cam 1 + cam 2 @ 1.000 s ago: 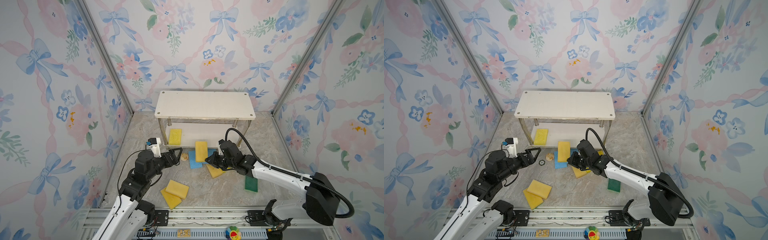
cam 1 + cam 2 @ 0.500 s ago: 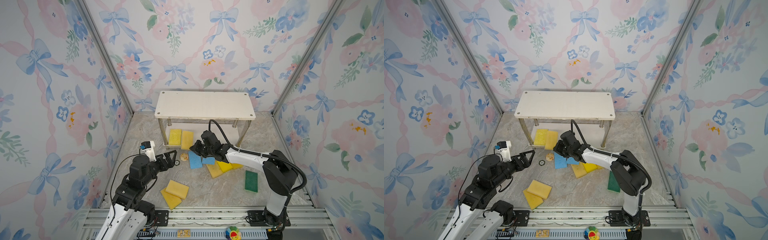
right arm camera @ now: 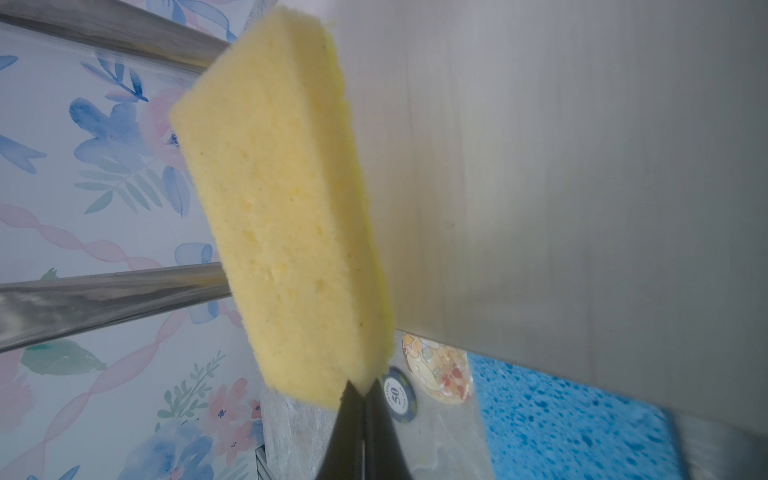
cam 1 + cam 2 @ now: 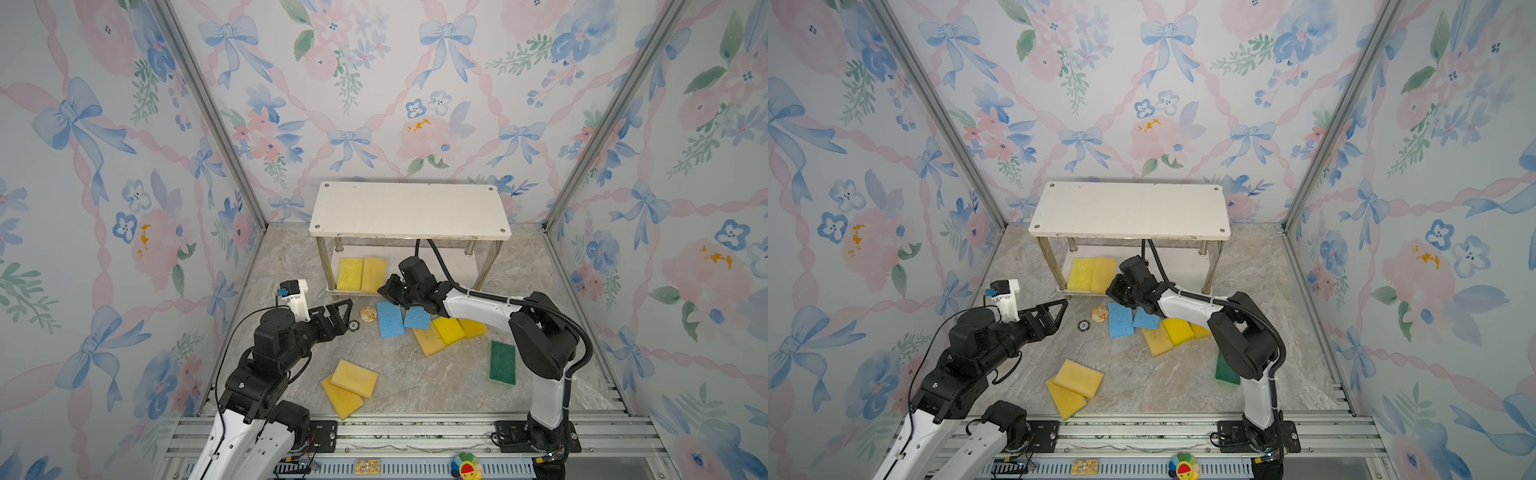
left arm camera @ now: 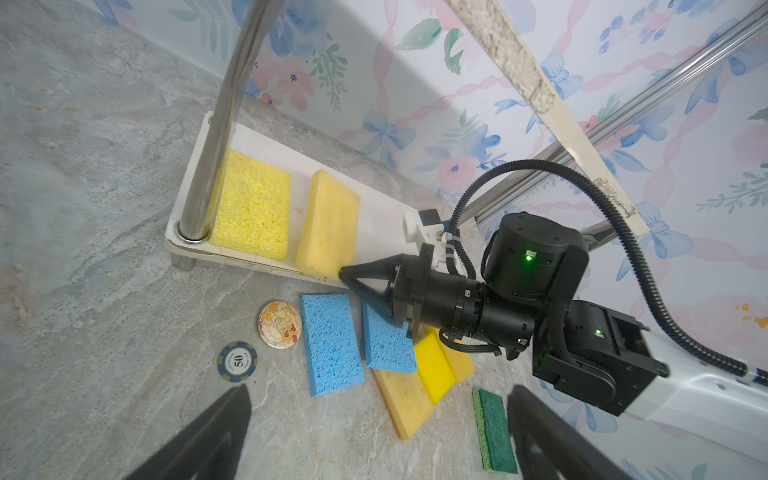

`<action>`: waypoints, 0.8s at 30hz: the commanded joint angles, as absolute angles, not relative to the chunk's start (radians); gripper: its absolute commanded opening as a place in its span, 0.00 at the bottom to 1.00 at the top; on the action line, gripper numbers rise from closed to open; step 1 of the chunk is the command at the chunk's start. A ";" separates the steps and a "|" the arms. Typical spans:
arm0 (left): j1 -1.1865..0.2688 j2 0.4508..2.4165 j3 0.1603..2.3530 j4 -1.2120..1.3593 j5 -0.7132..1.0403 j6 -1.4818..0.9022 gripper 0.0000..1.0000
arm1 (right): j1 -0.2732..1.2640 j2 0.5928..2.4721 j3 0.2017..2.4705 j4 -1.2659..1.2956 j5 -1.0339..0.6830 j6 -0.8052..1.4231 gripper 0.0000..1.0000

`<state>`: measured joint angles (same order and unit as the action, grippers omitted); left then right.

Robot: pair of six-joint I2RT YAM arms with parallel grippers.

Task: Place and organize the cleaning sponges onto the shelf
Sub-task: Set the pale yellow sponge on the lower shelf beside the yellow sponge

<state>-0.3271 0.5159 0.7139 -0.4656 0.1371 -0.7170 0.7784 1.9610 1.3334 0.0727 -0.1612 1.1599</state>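
Currently, in both top views, the right gripper [image 4: 381, 291] is fully shut and holds the pale yellow sponge by a corner. Its tip sits at the front edge of the shelf [image 4: 409, 210], against the pale yellow sponge [image 4: 372, 274], which it holds over the lower board [image 4: 1183, 270] beside the bright yellow sponge [image 4: 350, 274]. The left gripper [image 4: 347, 311] hangs wide open and empty. Eight sponges lie on the floor [image 4: 1142, 386].

In the left wrist view, the closed tip grips the pale yellow sponge's near corner, at the board's front edge. The step appears to be placing the held sponge on the shelf beside the bright yellow one. The poker chip [image 5: 237, 360] reads "50"; its rim lettering is too small. The round badge [image 5: 280, 324] carries a cartoon and no legible text.

In the right wrist view, the jaws meet at the sponge's corner, and "50" shows again.
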 commanded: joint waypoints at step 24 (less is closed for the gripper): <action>-0.303 0.521 0.716 -0.474 0.167 -0.684 0.98 | 0.753 2.039 1.429 0.065 -0.175 1.135 0.02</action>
